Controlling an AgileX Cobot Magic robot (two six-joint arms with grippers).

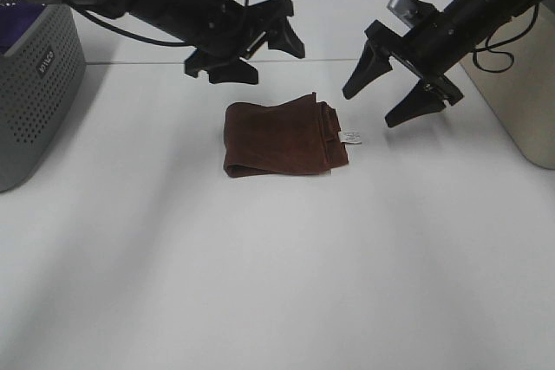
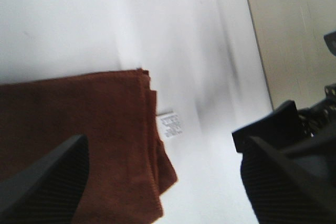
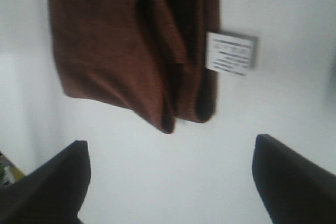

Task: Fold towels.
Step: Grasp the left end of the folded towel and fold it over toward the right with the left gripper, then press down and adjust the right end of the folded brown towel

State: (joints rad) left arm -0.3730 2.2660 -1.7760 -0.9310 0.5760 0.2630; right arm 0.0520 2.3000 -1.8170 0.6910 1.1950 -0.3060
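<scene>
A brown towel (image 1: pixel 282 138) lies folded in a compact rectangle on the white table (image 1: pixel 260 283), with its white label (image 1: pixel 351 137) sticking out at the right edge. My left gripper (image 1: pixel 258 54) is open and empty, hovering just behind the towel's far edge. My right gripper (image 1: pixel 373 103) is open and empty, to the right of the towel and above the table. The left wrist view shows the towel (image 2: pixel 79 124) and label (image 2: pixel 170 124) under the open gripper (image 2: pixel 163 145). The right wrist view shows the towel's layered folds (image 3: pixel 131 51) and label (image 3: pixel 230 52) beyond the open gripper (image 3: pixel 170 150).
A grey perforated basket (image 1: pixel 35 84) holding something purple (image 1: pixel 22 23) stands at the far left. A beige box (image 1: pixel 520 101) stands at the right edge. White table surface stretches in front of the towel.
</scene>
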